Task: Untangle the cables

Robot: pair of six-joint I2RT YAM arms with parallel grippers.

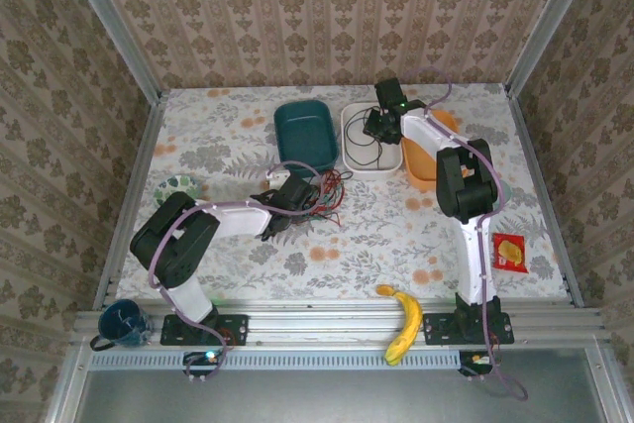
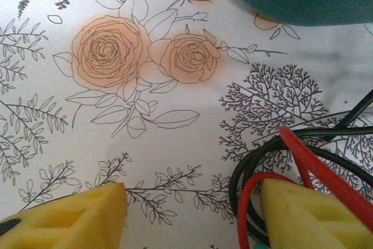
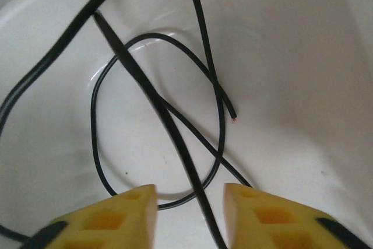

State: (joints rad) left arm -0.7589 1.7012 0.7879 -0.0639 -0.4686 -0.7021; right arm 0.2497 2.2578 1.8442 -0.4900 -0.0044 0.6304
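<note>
Jaws spread, the right gripper (image 3: 190,202) straddles a thin black cable (image 3: 121,55) in a white plastic tray (image 3: 303,56), while the left gripper (image 2: 192,214), likewise spread, touches a thin red cable (image 2: 317,164).

**No legible writing**

No words, numbers or brand marks can be read in any view. The red packet (image 1: 511,252), at about 4 o'clock on the desk (image 1: 396,235), carries a yellow printed patch, but the print is too small to read. The desk's cover shows drawn roses and leaves.
</note>
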